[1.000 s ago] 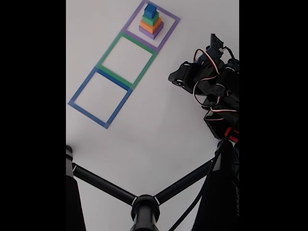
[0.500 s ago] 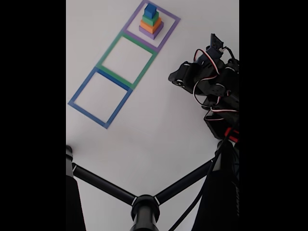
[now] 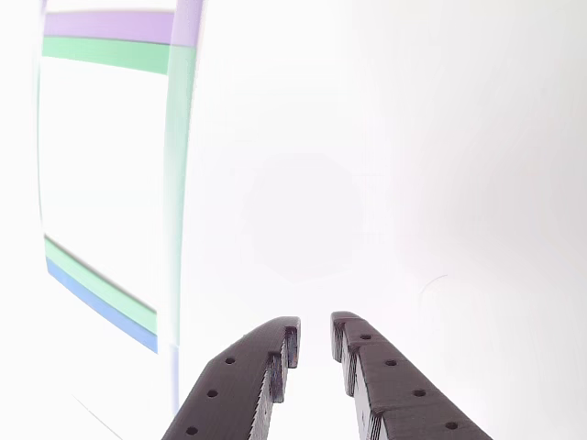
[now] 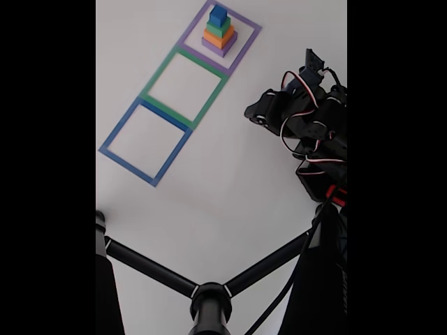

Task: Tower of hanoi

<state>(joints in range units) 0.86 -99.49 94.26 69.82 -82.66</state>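
Fixed view: tower of hanoi (image 4: 219, 33) stacked whole inside purple outline (image 4: 246, 43), far end of the row, up-left and well apart from the arm (image 4: 307, 118). Gripper (image 3: 314, 335) fingers slightly apart, empty, over bare table (image 3: 413, 183) beside green outline (image 3: 174, 183).

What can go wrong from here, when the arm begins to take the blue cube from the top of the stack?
1. The blue cube tops a narrow stack in the purple outline; a sideways approach might topple it.
2. The gripper stands only slightly open, and may be too narrow to fit round the cube.
3. The green block sits directly beneath, so a low grasp might lift both.
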